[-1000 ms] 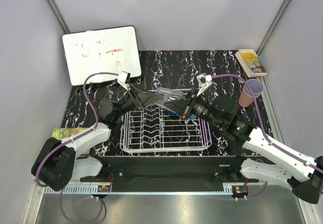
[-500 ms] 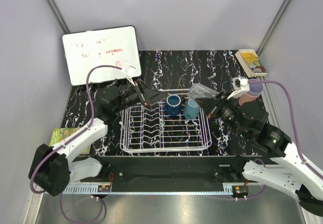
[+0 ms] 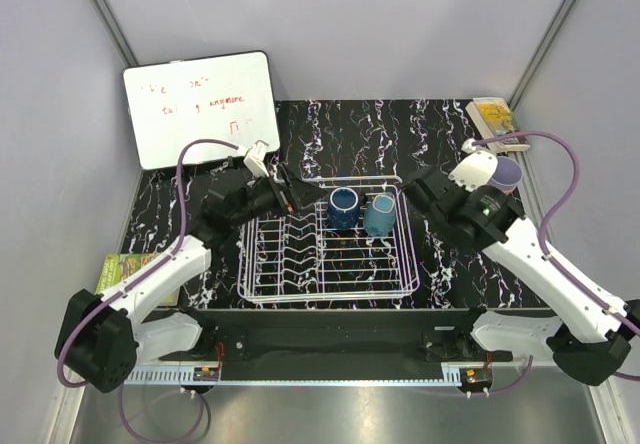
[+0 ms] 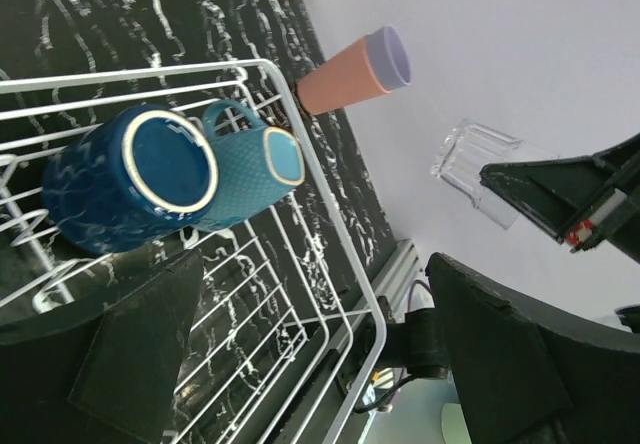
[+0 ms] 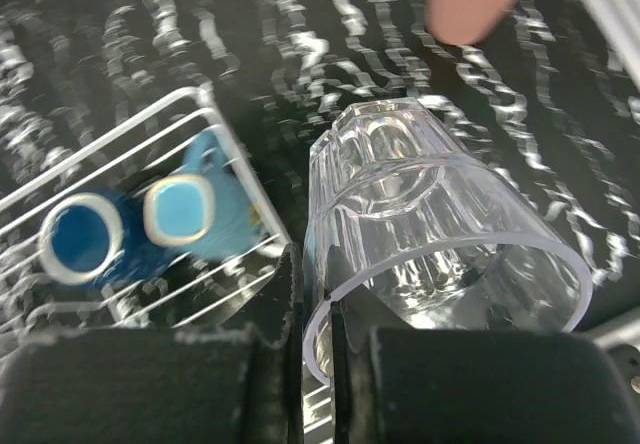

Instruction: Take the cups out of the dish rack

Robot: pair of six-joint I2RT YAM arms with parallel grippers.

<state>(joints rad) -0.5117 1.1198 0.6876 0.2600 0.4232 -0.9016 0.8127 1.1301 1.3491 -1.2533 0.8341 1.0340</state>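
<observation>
Two cups in the rack, both in its right half.
In the overhead view the left gripper (image 3: 290, 196), jaws wide and empty, hung at the upper-left corner of the dish rack (image 3: 290, 259). The dark blue cup (image 3: 343, 207) sat just right of it, touching the teal cup (image 3: 379, 214) beyond, their mouths facing down into the rack. Far right, off the rack, the right gripper (image 5: 315, 314) pinched the rim of the clear glass (image 5: 440, 234) beside the pink-and-purple stack (image 3: 497, 179).

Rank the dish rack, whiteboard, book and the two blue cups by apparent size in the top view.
1. dish rack
2. whiteboard
3. book
4. dark blue cup and teal cup: these look about alike, so they tie.
</observation>
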